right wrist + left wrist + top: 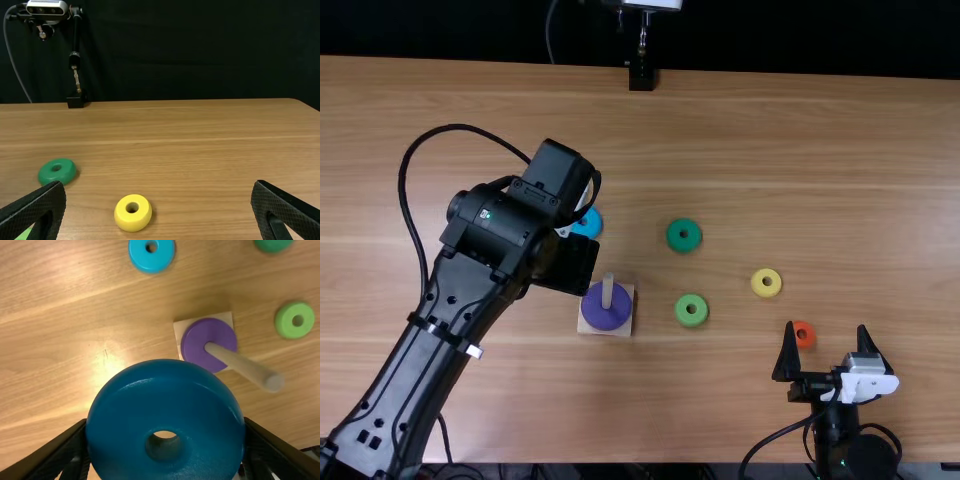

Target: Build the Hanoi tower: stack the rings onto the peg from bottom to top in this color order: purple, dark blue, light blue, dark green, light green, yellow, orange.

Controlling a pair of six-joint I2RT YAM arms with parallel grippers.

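Note:
In the top view my left gripper (570, 265) is over the table just left of the peg (607, 290). The left wrist view has the left gripper (165, 440) shut on the dark blue ring (125, 410), off to one side of the peg (250, 371). The purple ring (606, 312) lies around the peg on its square base (588, 328). Loose rings are light blue (588, 223), dark green (684, 235), light green (691, 310), yellow (766, 282) and orange (804, 334). My right gripper (826, 345) stands open near the orange ring; in its wrist view the right gripper (159, 195) holds nothing.
A camera stand (641, 77) rises at the table's far edge (770, 75). The left arm covers much of the table's left side, with a black cable looping out beside it. Several loose rings lie between the peg and the right gripper.

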